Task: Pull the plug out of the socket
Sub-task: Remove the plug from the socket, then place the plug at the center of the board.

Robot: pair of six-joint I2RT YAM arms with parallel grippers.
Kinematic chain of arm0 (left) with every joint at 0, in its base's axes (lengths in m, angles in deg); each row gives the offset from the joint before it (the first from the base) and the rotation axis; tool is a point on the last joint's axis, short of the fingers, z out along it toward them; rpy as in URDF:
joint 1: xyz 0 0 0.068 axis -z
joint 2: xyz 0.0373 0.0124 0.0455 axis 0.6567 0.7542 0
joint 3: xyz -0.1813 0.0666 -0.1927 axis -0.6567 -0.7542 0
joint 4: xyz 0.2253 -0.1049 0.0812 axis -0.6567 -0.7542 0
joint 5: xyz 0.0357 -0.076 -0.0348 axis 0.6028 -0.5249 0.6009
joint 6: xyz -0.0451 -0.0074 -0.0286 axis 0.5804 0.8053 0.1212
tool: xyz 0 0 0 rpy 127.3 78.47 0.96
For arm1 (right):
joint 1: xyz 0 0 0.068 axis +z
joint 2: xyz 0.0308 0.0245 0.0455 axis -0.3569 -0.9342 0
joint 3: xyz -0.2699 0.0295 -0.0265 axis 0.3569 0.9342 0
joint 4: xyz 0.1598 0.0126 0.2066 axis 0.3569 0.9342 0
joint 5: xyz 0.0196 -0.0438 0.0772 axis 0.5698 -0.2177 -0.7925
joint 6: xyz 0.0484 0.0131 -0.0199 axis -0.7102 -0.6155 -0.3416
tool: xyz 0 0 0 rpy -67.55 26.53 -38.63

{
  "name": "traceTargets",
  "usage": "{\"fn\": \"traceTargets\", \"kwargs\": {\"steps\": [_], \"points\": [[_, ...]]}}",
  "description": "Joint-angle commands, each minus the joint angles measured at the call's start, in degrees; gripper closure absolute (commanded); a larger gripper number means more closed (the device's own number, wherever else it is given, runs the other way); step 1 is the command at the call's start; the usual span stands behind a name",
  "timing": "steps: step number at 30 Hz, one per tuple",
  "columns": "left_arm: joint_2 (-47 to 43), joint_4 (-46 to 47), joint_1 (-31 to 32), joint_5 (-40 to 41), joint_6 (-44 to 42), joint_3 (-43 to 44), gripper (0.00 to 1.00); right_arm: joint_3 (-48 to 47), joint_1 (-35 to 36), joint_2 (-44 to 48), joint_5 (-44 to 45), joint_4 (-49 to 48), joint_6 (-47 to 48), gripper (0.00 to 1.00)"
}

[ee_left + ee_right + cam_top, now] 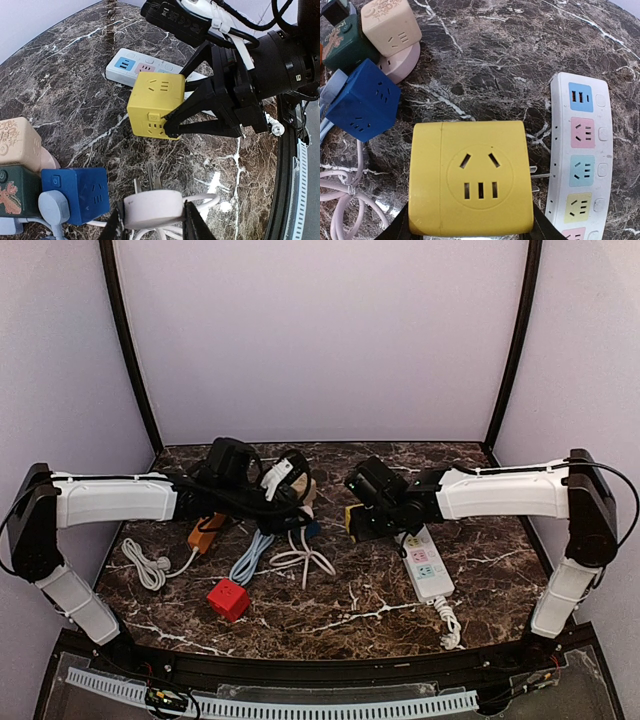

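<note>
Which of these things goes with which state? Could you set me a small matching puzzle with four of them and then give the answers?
Things
1. yellow cube socket
2. white plug
3. blue cube socket
4. white power strip

States
A. row of coloured outlets, flat on the table
B. gripped by the left tool, prongs bare
C. gripped by the right tool
D. has a pale blue plug in its side

Pairs: 1-C, 2-B, 3-D, 4-A

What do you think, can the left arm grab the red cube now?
Probably not yet: the left gripper is clamped on the white plug, though the red cube sits uncovered in the open.
</note>
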State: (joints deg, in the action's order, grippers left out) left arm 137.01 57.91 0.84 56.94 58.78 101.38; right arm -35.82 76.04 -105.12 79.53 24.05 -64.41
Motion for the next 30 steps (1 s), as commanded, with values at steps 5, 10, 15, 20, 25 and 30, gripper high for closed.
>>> {"fn": "traceTargets", "kwargs": {"steps": [5,10,15,20,25,30], "points": [[-2.4,0.0,-0.3,0.4,0.4,-0.4,0.99,0.3,0.3,2.1,0.6,-2.5,0.1,1.00],[-2.4,-0.1,-0.4,0.2,0.4,-0.2,0.99,1.6,0.2,3.5,0.5,-3.1,0.0,1.00],[-0.6,-2.4,-0.2,-0.1,0.0,1.1,0.99,3.4,-0.2,5.7,-0.4,-5.3,0.8,1.00],[4.3,-7.5,1.2,1.6,0.0,4.7,0.99,7.8,-0.9,10.2,-2.9,-11.0,4.3,1.00],[7.2,-9.7,2.0,1.2,0.9,6.6,0.85,16.0,-1.5,18.3,-9.2,-22.4,10.6,1.00],[7.3,-9.5,2.1,0.9,1.6,6.9,0.60,23.6,-2.7,25.8,-17.8,-33.0,14.6,1.00]]}}
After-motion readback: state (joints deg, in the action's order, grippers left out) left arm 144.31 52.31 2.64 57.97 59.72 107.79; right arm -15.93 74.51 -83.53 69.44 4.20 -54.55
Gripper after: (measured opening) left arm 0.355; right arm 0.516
